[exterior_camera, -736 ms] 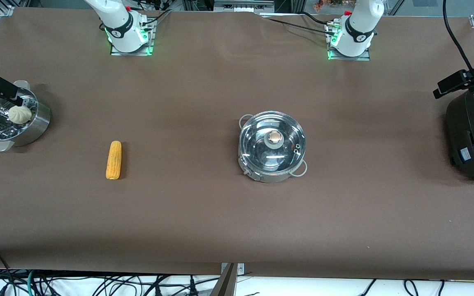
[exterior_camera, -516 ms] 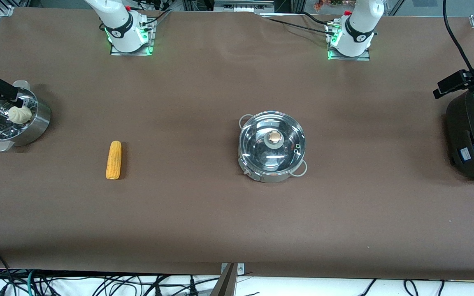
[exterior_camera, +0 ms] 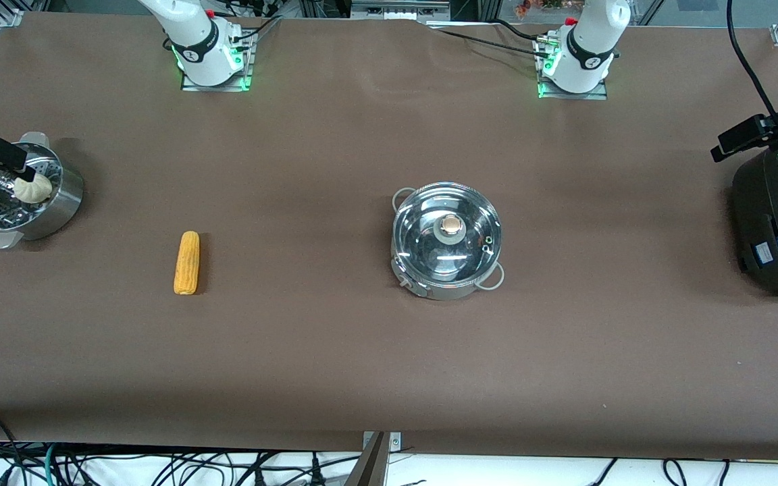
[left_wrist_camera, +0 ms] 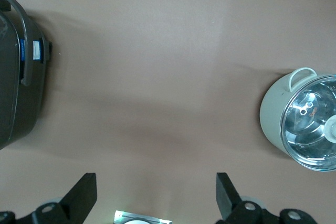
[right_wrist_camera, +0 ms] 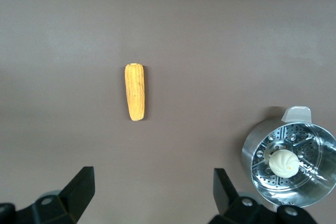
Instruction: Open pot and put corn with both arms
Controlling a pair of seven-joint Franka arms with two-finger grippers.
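Opening step, nothing begun. Pot [exterior_camera: 447, 239] near the middle of the table, glass lid [exterior_camera: 429, 233] seated, knob [exterior_camera: 452, 223] up. Corn [exterior_camera: 186, 262] flat on the table, well apart from the pot toward the right arm's end and slightly nearer the front camera than the pot's centre. Steamer basket [exterior_camera: 58, 196] with a white bun [exterior_camera: 32, 187] inside, farther still from the pot toward that same end. Black cooker [exterior_camera: 777, 223] well apart from the pot toward the left arm's end.

Right gripper [right_wrist_camera: 149, 187] up over the steamer basket, fingers spread wide, holding nothing; corn [right_wrist_camera: 135, 92] and basket [right_wrist_camera: 252, 153] both in its wrist view. Left gripper [left_wrist_camera: 156, 195] up over the cooker, fingers likewise spread wide and empty, pot [left_wrist_camera: 273, 116] at the edge of its wrist view.

Probably lid first: swing the left gripper across from the cooker to above the pot, centre over the knob, come straight down, close on the knob, lift clear. For the corn: bring the right gripper over the cob, fingers across its short width, then close and carry to the opened pot. Small smooth knob, so a centred grip matters; a round cob may roll if nudged off-centre.
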